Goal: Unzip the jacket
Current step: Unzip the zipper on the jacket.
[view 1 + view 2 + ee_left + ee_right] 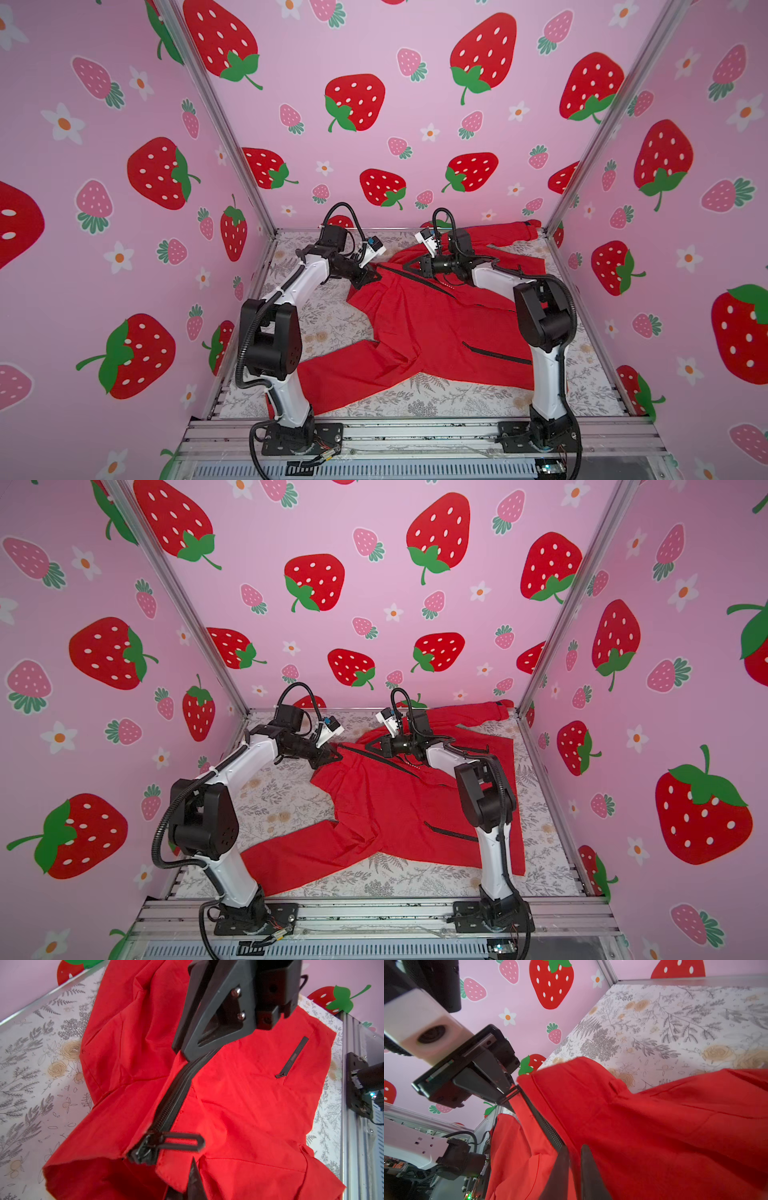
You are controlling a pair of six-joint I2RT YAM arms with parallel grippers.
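Slider (149,1147) sat at the zipper (172,1105) end nearest your left gripper (374,275), which clamped the jacket (415,328) spread on the table (328,320), while your right gripper (575,1149), jaws parted astride the zipper, stood farther along that line.

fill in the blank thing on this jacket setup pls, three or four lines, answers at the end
The jacket lying on the table is ___.
Its front zipper is ___.
The left gripper is ___ on the jacket's zipper edge.
The pink walls show big red ___.
Missing words: red; black; shut; strawberries
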